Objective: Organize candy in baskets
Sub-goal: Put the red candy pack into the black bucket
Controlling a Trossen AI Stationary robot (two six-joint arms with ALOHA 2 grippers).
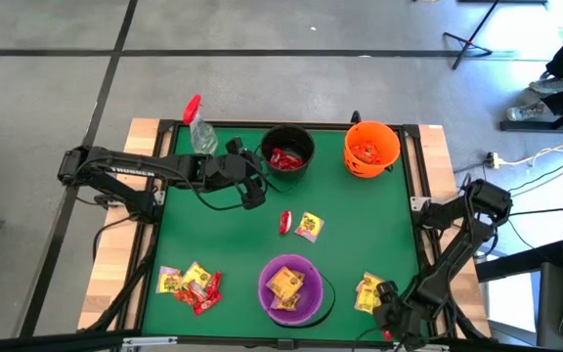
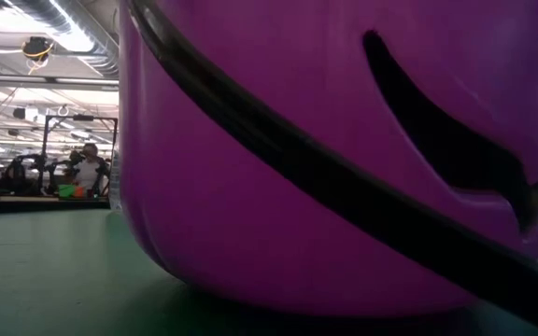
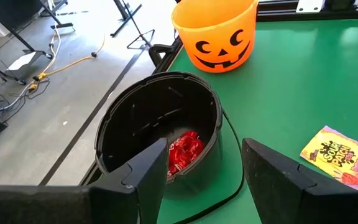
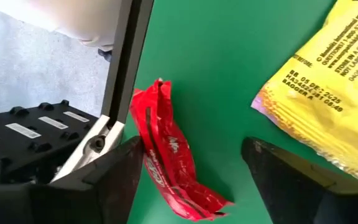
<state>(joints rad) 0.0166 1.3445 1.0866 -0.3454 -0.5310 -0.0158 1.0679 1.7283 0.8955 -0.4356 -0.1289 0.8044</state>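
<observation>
Purple bucket (image 2: 344, 159) fills the low view, its strap handle slanting across. From above, black bucket (image 1: 287, 153), orange bucket (image 1: 371, 148) and purple each hold candy; loose packets remain mid-table (image 1: 308, 226), front left (image 1: 190, 285) and front right, so roughly half is sorted. Left gripper (image 3: 204, 180) hangs spread over the black bucket. Right gripper (image 4: 194, 180) stands spread around a red packet (image 4: 169, 158), whose long axis runs diagonally between the fingers.

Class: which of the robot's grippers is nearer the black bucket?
Left. The left gripper hovers open right beside the black bucket; the right gripper is at the opposite corner, by loose candy.
</observation>
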